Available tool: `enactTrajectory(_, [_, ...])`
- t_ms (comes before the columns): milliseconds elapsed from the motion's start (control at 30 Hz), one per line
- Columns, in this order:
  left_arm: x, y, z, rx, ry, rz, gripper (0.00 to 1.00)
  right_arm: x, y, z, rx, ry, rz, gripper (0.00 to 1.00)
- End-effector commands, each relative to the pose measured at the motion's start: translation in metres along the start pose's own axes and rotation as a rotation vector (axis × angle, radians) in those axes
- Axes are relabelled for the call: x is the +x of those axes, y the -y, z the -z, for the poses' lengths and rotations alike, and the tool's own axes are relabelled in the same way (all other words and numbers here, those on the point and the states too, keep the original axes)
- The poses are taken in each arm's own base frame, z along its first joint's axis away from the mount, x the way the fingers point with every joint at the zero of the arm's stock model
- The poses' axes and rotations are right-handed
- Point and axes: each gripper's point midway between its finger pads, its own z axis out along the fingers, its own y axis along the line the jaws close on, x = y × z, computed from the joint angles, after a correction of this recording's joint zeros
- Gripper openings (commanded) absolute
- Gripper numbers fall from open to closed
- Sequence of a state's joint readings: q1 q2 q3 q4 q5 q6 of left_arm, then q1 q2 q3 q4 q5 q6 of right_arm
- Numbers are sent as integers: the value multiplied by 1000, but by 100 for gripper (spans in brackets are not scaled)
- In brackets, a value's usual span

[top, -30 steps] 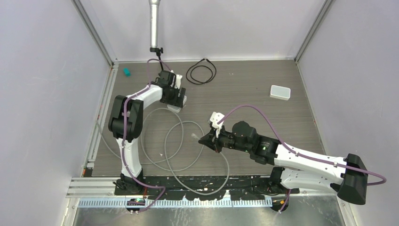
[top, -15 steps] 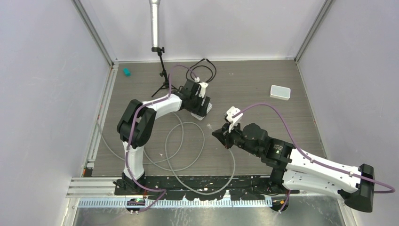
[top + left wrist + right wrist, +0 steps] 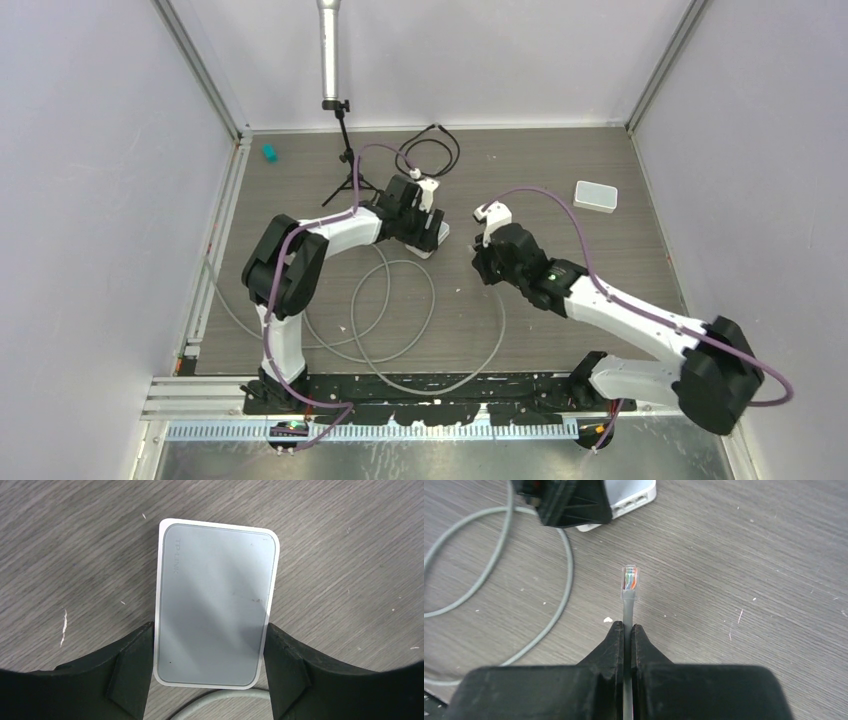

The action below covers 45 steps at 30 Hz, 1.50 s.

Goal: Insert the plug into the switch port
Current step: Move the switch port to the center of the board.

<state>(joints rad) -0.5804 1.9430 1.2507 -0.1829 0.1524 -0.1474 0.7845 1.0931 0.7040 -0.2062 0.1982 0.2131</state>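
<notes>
The left arm [image 3: 322,228] rises from its base at the near edge, folds sharply at the elbow, and stretches its forearm away and to the right over the surface [image 3: 590,260], with the wrist pitched down. The left end effector [image 3: 207,632] looks down at a slant on the switch [image 3: 215,605], which lies flat near the middle of the surface. Its two black fingers [image 3: 131,672] sit against the switch's long sides at the near end, grasping it.

The right arm [image 3: 630,312] swings out from its base at the near right. From there it reaches left and away in a long diagonal, with the wrist ending just to the right of the switch. The right end effector [image 3: 626,627] is clenched on the grey cable [image 3: 628,611] a little behind the plug [image 3: 629,579], its jaws almost meeting with the cable pinched between them. The clear plug juts out ahead of the fingertips and points towards the switch's port side. In the right wrist view the sockets show at the top edge, partly covered by the left end effector. The plug is near the switch but apart from it, not yet in a port. Behind the grip, the cable trails off in wide loops across the near left of the surface.
</notes>
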Motion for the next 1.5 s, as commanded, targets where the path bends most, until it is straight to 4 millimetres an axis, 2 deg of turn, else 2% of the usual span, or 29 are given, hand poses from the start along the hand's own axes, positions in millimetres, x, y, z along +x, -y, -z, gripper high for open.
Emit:
enactTrajectory(0, [16,13,9,69,-23,-9,49,-16,-7,-27,-49,3,-14,1])
enactTrajectory(167, [37,28,14,94,-47,-34,49,3,-6,-49,-30,-42,-50,1])
enactTrajectory(300, [59,42,16,90,-81,-60,49,23,7,-45,39,-51,-106,0])
enactTrajectory(400, [72,48,19,87,-94,-62,49,35,6,-37,28,-37,-152,1])
enactTrajectory(533, [69,52,31,74,-79,-42,49,43,1,-28,10,2,-153,1])
enactTrajectory(767, [38,65,63,36,-18,-74,49,47,-13,-21,-33,27,-143,1])
enactTrajectory(833, [36,69,71,8,-16,-88,49,47,-15,-21,-26,31,-129,1])
enactTrajectory(1100, [68,72,82,-70,-45,-82,50,56,-21,-19,-33,30,-91,1])
enactTrajectory(1300, [96,67,71,-69,-54,-60,53,61,-38,-11,-3,74,34,1])
enactTrajectory(1467, [104,67,68,-52,-50,-78,60,62,-49,-1,16,154,47,1])
